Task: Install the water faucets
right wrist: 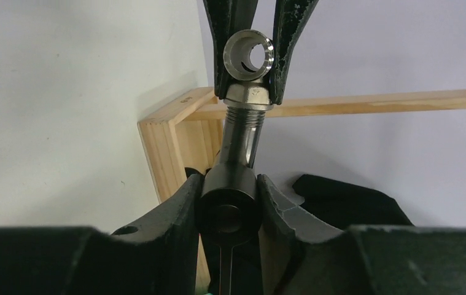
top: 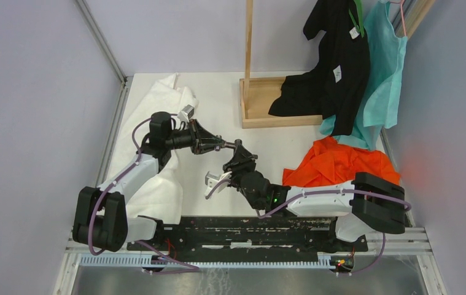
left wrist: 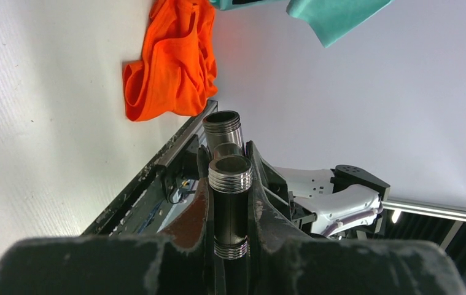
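Clamping joined water faucets (right wrist: 242, 132): left hand (top: 228, 145), right hand (top: 239, 158), above table (top: 218, 98); wooden stand (top: 279, 121) beyond.

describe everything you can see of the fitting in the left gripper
The fitting is a hollow metal piece, dark grey with brighter threaded ends, one open tube end next to a hex collar. It hangs in mid-air, clamped in the left gripper. Its collar meets the threaded shaft of the other fitting, which the right gripper holds. How far they are screwed together cannot be told.
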You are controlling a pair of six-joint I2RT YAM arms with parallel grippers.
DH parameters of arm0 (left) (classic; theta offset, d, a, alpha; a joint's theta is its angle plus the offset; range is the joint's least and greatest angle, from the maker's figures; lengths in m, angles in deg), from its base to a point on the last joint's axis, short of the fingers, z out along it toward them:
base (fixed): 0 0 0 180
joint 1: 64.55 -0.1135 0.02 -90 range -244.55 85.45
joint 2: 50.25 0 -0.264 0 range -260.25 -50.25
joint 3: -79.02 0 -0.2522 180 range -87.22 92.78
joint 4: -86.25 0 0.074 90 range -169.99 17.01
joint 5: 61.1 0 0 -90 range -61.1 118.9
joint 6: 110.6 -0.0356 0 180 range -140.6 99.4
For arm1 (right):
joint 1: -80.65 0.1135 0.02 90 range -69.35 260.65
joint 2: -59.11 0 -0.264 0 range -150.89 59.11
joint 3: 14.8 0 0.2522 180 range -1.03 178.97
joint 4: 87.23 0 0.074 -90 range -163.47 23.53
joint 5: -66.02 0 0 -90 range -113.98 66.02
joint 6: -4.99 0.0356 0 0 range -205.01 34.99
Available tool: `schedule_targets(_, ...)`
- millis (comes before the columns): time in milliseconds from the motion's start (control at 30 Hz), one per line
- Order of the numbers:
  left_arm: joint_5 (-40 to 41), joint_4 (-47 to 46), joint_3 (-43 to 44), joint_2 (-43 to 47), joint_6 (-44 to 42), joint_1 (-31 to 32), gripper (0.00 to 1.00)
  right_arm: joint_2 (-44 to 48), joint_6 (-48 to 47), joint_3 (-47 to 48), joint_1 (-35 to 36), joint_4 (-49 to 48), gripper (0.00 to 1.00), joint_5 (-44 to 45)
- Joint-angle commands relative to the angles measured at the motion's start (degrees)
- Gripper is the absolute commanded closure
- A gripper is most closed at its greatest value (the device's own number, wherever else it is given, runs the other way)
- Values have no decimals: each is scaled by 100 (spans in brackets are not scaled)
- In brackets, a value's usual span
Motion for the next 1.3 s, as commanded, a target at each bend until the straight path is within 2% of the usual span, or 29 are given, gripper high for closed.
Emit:
schedule_targets(0,-347,-279,285,138,-56,40,97,429,609,220,-25,266,79,120)
schedule_targets(100,-378,-206,290,122,-184,37,97,817,1260,428,-25,1680,89,-380)
schedule_targets(167,-532,-200,302,85,-317,39,97,1061,2174,910,-45,3245,97,-1284)
schedule_targets(267,-933,265,467,-7,-825,37,97,1331,3300,1574,-211,4928,100,-2751)
schedule_targets(400,-1016,1432,878,-12,-1934,41,97,1680,4605,1969,-634,5722,99,-4494)
schedule_targets(567,-1026,1539,914,30,-2128,37,97,1615,6076,2452,-1567,6148,100,-6749)
schedule_targets(667,-958,1539,891,79,-2165,37,97,1407,6881,2570,-2047,5997,100,-7954)
schedule_targets(733,-946,1527,888,121,-2173,37,97,1241,7609,2499,-2293,5605,99,-8730)
schedule_targets(800,-927,1503,869,173,-2176,37,97,992,8390,2385,-2539,5077,95,-9534)
schedule_targets(867,-881,1487,864,225,-2175,37,97,625,9667,2171,-2745,3955,92,-10308)
schedule_targets(933,-840,1490,855,270,-2185,36,97,255,11587,1784,-2855,1919,91,-10857)
schedule_targets(967,-825,1489,842,293,-2182,37,97,103,12252,1639,-2907,1102,91,-10905)
schedule_targets(1000,-814,1483,841,329,-2177,37,97,-58,12694,1581,-2966,660,90,-10898)
schedule_targets(1067,-794,1457,847,390,-2142,46,97,-263,12900,1599,-3073,731,89,-10906)
schedule_targets(1100,-793,1420,850,419,-2112,33,97,-285,12767,1610,-3119,1014,82,-10878)
schedule_targets(1133,-780,1396,853,445,-2083,43,97,-228,12515,1632,-3164,1403,69,-10776)
schedule_targets(1167,-777,1382,861,470,-2067,40,97,-130,12086,1699,-3192,2078,57,-10599)
schedule_targets(1267,-776,1380,879,498,-2044,39,97,214,10253,2230,-3223,4666,13,-9786)
